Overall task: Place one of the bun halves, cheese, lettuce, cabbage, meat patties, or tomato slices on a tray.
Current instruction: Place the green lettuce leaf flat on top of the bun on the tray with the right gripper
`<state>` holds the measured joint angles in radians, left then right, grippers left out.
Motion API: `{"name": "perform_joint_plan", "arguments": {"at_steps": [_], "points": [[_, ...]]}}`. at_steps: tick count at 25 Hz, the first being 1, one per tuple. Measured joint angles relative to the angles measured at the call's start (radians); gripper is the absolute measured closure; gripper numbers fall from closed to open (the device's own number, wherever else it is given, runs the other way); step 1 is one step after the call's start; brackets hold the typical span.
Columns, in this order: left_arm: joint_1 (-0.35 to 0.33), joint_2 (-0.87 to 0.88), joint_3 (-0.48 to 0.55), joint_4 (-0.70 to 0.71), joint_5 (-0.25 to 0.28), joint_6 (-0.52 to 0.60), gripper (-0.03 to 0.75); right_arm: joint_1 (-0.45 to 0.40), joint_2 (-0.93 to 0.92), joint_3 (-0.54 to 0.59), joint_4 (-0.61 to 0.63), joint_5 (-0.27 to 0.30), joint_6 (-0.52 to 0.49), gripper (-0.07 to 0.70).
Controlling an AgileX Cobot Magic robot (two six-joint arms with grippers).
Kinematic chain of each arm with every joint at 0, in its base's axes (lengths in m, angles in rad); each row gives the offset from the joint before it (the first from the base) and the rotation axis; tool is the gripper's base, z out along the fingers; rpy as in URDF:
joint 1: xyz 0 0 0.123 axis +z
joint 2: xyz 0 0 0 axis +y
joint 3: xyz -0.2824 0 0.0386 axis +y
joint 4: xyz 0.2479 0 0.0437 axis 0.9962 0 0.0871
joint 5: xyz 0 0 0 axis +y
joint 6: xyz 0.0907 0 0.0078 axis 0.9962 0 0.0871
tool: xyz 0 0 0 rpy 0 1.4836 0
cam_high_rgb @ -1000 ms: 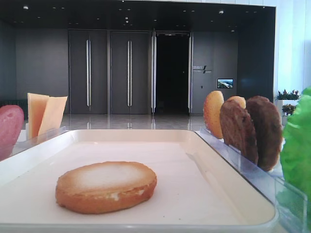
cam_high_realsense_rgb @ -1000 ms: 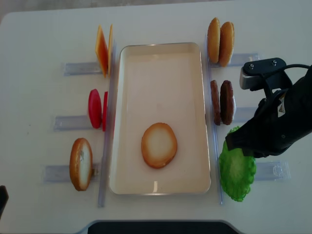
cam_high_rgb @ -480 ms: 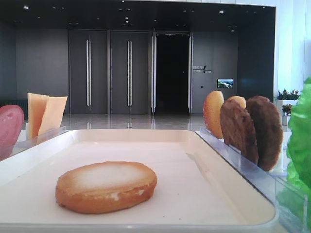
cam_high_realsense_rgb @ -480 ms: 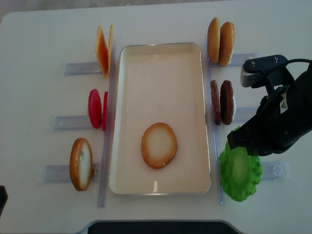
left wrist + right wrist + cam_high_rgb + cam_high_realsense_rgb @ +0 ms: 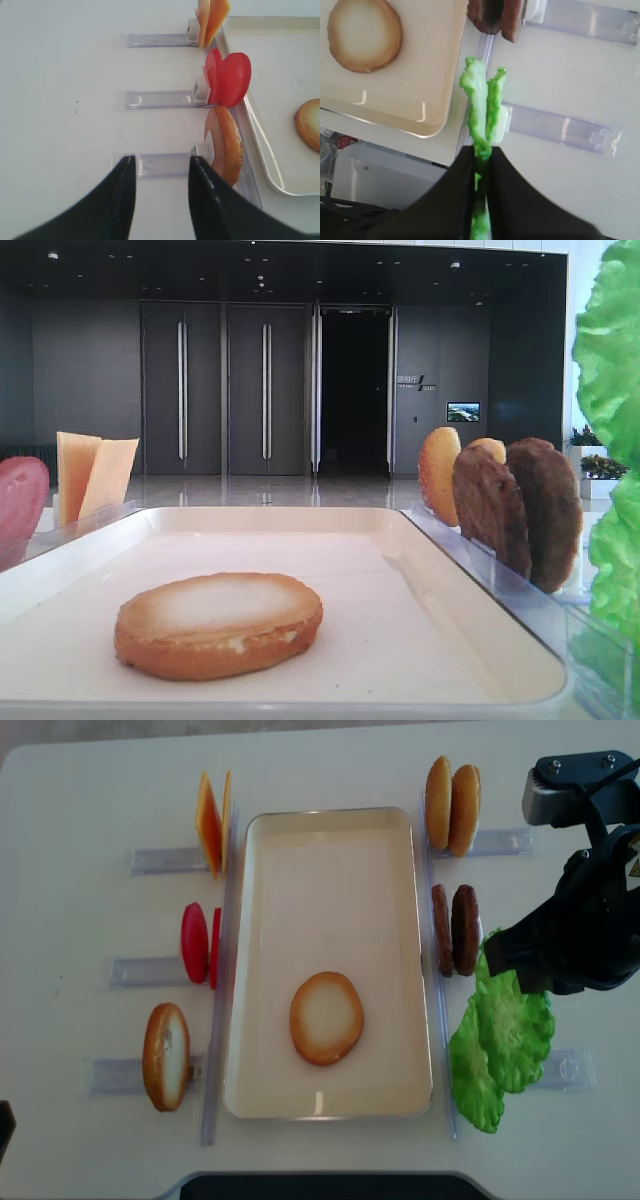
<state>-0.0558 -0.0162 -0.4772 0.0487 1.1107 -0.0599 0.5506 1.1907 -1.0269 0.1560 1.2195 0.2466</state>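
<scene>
Left gripper (image 5: 159, 172): seen only from its own wrist camera; two dark fingers parted with nothing between them; hanging above a clear rack (image 5: 162, 165) on the white table (image 5: 80, 800), left of the tray
Left racks: far rack carries two cheese slices (image 5: 213, 820) on edge; middle rack carries two tomato slices (image 5: 198, 944) on edge; near rack carries one bun half (image 5: 166, 1056) on edge, just right of the left gripper's fingers
Tray (image 5: 330, 830): cream-white, long side running near to far, in the middle of the table; one bun half on the tray (image 5: 326, 1017) lies flat, pale face up, toward the near end
Right racks: far rack carries two more bun halves (image 5: 452, 804) on edge; next rack carries two meat patties (image 5: 455, 929) on edge
Right gripper (image 5: 481, 157): clenched on a lettuce leaf (image 5: 515, 1025); the leaf is pinched at one edge and hangs edge-on, lifted above the near right rack; it is right of the tray, not over it
Second lettuce leaf (image 5: 471, 1075): just beside the tray's near right corner, partly under the lifted leaf
</scene>
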Motion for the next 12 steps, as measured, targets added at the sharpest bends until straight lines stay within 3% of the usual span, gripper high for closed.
{"name": "perform_joint_plan", "arguments": {"at_steps": [4,8,12], "points": [[0.000,0.000,0.000,0.000,0.000,0.000,0.441,0.025,0.000,-0.001,0.023,0.002,0.001,0.563],[0.000,0.000,0.000,0.000,0.000,0.000,0.441,0.115,0.000,-0.001,0.024,-0.007,0.047,0.563],[0.000,0.000,0.000,0.000,0.000,0.000,0.441,0.242,0.001,-0.001,0.059,-0.099,0.083,0.563]]}}
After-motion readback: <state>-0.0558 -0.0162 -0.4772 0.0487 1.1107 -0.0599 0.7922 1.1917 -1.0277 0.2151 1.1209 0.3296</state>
